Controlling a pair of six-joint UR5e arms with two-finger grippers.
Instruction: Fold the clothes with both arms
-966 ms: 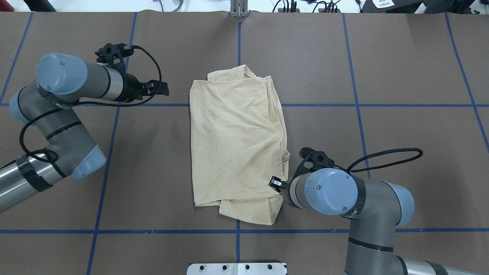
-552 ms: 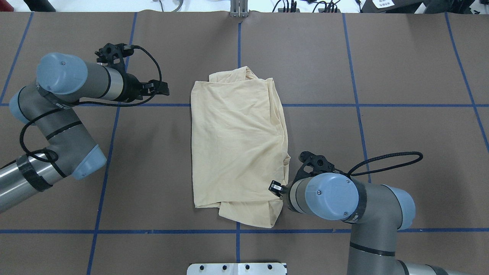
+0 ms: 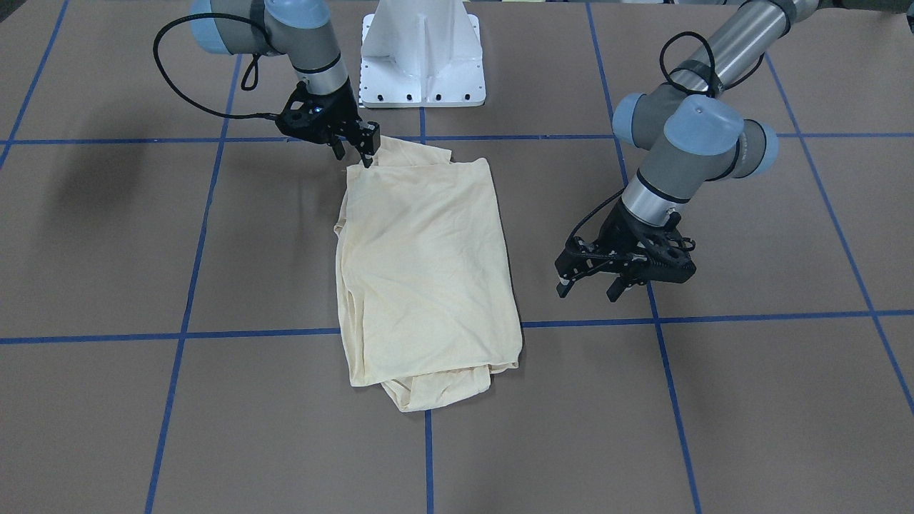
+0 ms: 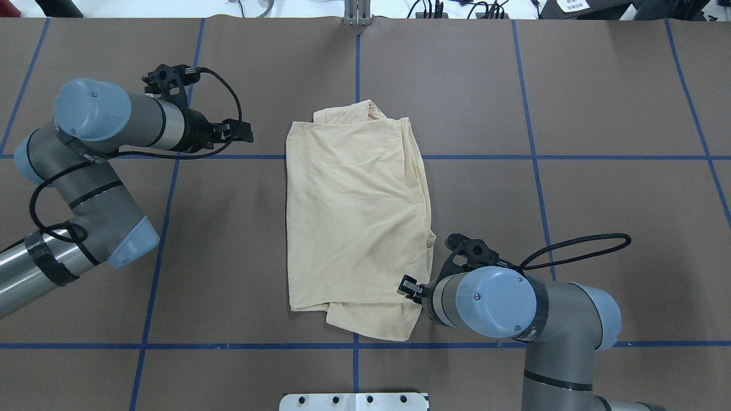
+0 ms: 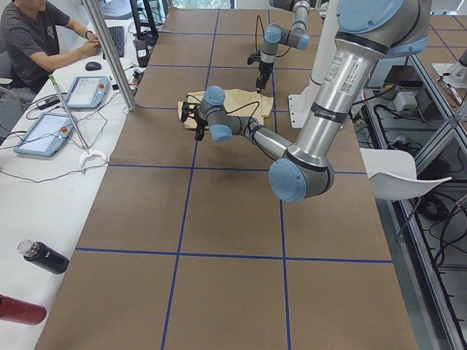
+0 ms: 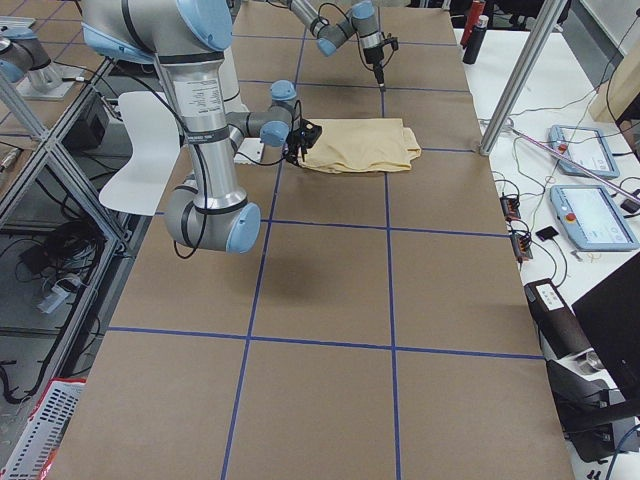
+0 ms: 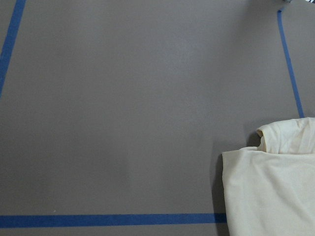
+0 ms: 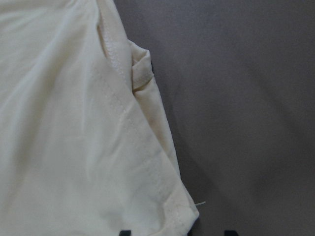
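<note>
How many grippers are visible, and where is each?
2. The left gripper hangs open beside the shirt, apart; the right gripper, open, is at the shirt's corner near the base. None hidden.

We see the right arm's fingers [image 6: 300, 148] at one end of the folded cream shirt [image 6: 360, 146] on the brown surface [image 6: 320, 280], the left arm [image 6: 340, 30] beyond it.

Nothing is reading legibly in any view. The T-shirt [image 4: 354, 211] is lying with a plain cream face up. In the overhead view's far right corner, a white card [image 4: 574, 4] is carrying dark print, but it is showing too small to make out.
</note>
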